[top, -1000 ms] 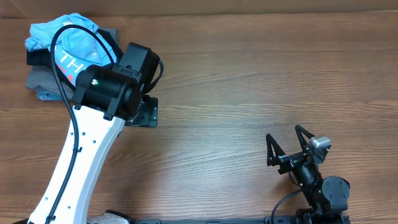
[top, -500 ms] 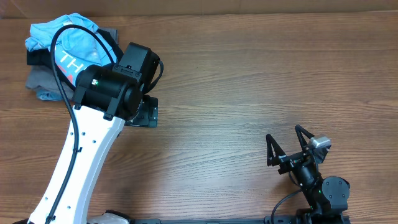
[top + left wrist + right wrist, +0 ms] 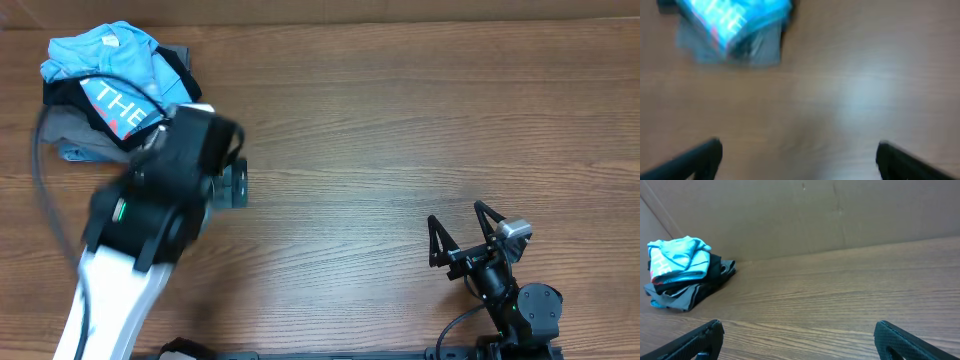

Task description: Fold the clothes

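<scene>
Noting position: the light sky-blue short-sleeved T-shirt with white printed lettering and a little red sits folded at the far left corner of the brown wood-grain table, on top of a black shirt and grey folded garments; already laid on the stack, so its folding is done

Handling, judged: soft, light, limp knit; it should drape and sag once lifted and will not keep any shape; little risk of slipping from rubber pads, more risk of dragging the black shirt up with it; best hold looks like a free upper fold or edge of the blue cloth alone, pinched shallow

Orientation: folded, so neck, hem and true long axis cannot be told; the heap's longer spread runs diagonally from the table's far left corner toward its middle; the printed band faces up

Left gripper: jaws wide apart, empty, above bare table on the near side of the pile; arm blurred in the overhead view

Right gripper: jaws wide apart, empty, at the table's near right edge, well apart from the shirt
</scene>
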You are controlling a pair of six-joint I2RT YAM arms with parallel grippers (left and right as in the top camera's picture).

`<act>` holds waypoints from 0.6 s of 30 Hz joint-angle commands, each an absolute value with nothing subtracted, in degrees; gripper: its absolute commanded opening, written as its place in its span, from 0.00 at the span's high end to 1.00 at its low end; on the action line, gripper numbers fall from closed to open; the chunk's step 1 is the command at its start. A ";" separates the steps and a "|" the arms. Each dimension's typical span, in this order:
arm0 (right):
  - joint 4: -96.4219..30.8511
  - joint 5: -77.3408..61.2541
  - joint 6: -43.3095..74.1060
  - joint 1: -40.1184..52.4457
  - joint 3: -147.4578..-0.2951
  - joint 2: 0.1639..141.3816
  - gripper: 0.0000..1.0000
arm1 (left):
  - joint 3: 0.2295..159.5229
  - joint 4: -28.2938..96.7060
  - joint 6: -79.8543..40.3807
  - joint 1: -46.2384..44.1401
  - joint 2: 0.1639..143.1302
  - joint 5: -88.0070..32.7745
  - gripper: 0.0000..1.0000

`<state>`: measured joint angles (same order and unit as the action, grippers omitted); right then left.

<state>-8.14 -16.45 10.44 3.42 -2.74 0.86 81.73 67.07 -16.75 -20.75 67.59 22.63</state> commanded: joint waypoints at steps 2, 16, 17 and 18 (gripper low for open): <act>-7.66 -16.12 10.00 3.40 -2.31 0.16 0.00 | 66.89 49.78 -10.96 -16.78 54.04 20.21 0.00; -7.68 -16.12 10.00 3.40 -2.31 0.16 0.00 | 24.29 18.94 -5.61 -5.61 15.90 7.55 0.00; -7.66 -16.12 10.00 3.42 -2.31 0.16 0.00 | 21.89 17.47 -6.07 -5.61 13.80 7.42 0.00; -7.66 -16.12 10.00 3.42 -2.31 0.16 0.00 | 19.46 16.03 -6.70 -5.61 11.73 7.40 0.00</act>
<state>-8.12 -16.25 10.41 3.42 -2.52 0.84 24.58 18.37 -6.85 -5.93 16.49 9.17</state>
